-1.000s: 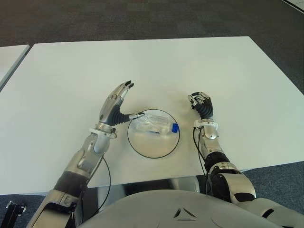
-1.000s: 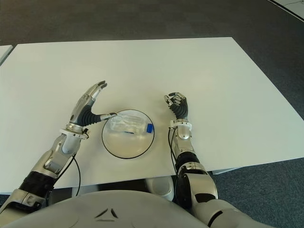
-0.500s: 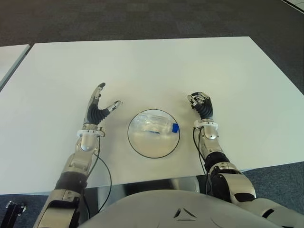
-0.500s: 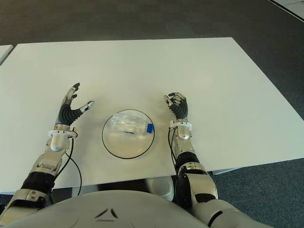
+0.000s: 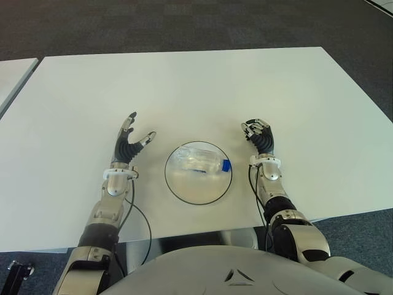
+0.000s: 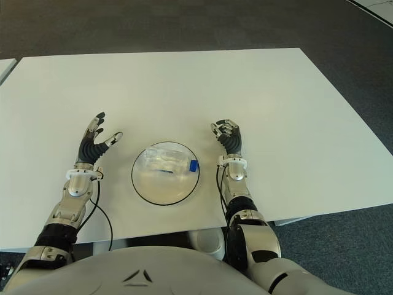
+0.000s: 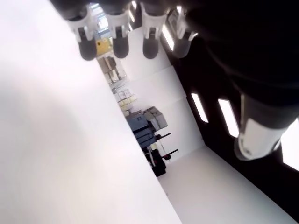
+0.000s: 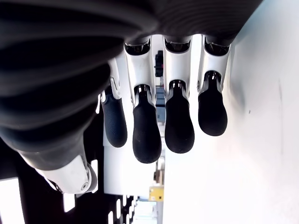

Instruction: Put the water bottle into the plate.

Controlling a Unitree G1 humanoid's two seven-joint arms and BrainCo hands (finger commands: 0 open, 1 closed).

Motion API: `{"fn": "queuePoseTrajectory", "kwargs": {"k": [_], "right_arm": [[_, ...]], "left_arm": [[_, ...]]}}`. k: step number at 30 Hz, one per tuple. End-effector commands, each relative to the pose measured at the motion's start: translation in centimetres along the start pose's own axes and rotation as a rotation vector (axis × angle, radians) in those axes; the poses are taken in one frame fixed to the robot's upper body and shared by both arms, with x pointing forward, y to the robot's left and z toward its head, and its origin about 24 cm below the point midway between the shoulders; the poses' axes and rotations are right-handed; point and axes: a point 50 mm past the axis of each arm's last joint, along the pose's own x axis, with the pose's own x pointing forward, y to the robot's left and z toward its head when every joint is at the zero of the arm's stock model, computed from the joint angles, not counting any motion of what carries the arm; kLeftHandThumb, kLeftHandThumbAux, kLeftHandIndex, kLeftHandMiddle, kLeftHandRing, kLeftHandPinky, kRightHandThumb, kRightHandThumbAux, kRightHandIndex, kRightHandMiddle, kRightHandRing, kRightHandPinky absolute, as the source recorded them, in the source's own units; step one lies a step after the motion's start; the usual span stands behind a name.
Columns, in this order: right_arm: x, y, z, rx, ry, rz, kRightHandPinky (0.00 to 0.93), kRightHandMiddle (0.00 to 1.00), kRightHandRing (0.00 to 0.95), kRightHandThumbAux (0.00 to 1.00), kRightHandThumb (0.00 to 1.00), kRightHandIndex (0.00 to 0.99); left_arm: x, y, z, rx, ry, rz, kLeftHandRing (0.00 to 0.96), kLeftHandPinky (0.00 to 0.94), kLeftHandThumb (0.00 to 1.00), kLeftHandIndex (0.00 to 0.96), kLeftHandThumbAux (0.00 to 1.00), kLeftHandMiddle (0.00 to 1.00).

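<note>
Bottle [image 5: 201, 161] lies in plate [image 5: 178, 187]; task looks done. Left hand [image 5: 129, 144] left of plate, fingers released, empty. Right hand [image 5: 260, 136] right of it, fingers curled, empty; next: nothing but parking arms.

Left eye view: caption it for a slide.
Water bottle lying in the plate; left robot hand open beside it.

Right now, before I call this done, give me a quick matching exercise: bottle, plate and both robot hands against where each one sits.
Things:
1. water bottle
2. plate
3. left robot hand
4. right robot hand

Places or states:
a. fingers curled, empty, right of the plate
b. lying on its side in the plate
c. on the white table, between the hands
d. fingers spread, empty, left of the plate

Pairs: 1-b, 2-c, 3-d, 4-a
</note>
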Motion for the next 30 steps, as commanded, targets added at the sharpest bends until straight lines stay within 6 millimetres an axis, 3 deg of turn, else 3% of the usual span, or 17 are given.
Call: {"fn": "queuePoseTrajectory", "kwargs": {"k": [1,5,11,18,19,20,21,24,30], "right_arm": [[-0.6,0.0,-0.8,0.007,0.040,-0.006,0.682,0.696,0.687,0.727,0.709,0.437],[-0.5,0.0,-0.8,0.004,0.040,-0.003,0.680,0.696,0.688,0.727,0.709,0.437],[-0.5,0.0,-0.8,0.001,0.043,-0.001,0.676,0.695,0.684,0.727,0.709,0.437],[-0.6,0.0,-0.8,-0.002,0.044,0.004,0.673,0.691,0.681,0.728,0.709,0.437],[-0.6,0.1,-0.8,-0.003,0.043,0.008,0.676,0.690,0.680,0.728,0.708,0.437],[-0.7,0.1,-0.8,-0.005,0.040,0.013,0.679,0.691,0.682,0.728,0.708,0.437],[-0.7,0.2,-0.8,-0.005,0.039,0.016,0.688,0.695,0.687,0.728,0.708,0.437],[-0.7,0.2,-0.8,-0.007,0.037,0.023,0.700,0.702,0.694,0.727,0.708,0.437],[-0.8,0.2,-0.8,-0.006,0.039,0.030,0.702,0.704,0.698,0.727,0.708,0.437]], "left_arm": [[-0.1,-0.1,-2.0,-0.018,0.105,-0.018,0.104,0.152,0.000,0.145,0.626,0.127],[0.0,-0.4,-3.0,-0.044,0.140,-0.014,0.198,0.245,0.000,0.207,0.665,0.215],[-0.2,-1.1,-3.3,-0.100,0.116,0.026,0.420,0.460,0.000,0.356,0.806,0.404],[-0.7,-2.4,-2.8,-0.145,0.073,0.057,0.543,0.554,0.000,0.504,0.923,0.535],[-0.7,-2.8,-2.6,-0.194,0.074,0.057,0.590,0.583,0.001,0.575,0.964,0.594],[-0.7,-3.2,-2.5,-0.237,0.080,0.053,0.598,0.591,0.139,0.547,0.915,0.603],[-0.7,-3.4,-2.4,-0.267,0.084,0.050,0.611,0.604,0.342,0.507,0.844,0.618],[-0.6,-3.5,-2.6,-0.300,0.098,0.039,0.631,0.627,0.585,0.460,0.759,0.642],[-0.6,-3.7,-2.7,-0.318,0.111,0.033,0.648,0.634,0.691,0.439,0.722,0.662]]}}
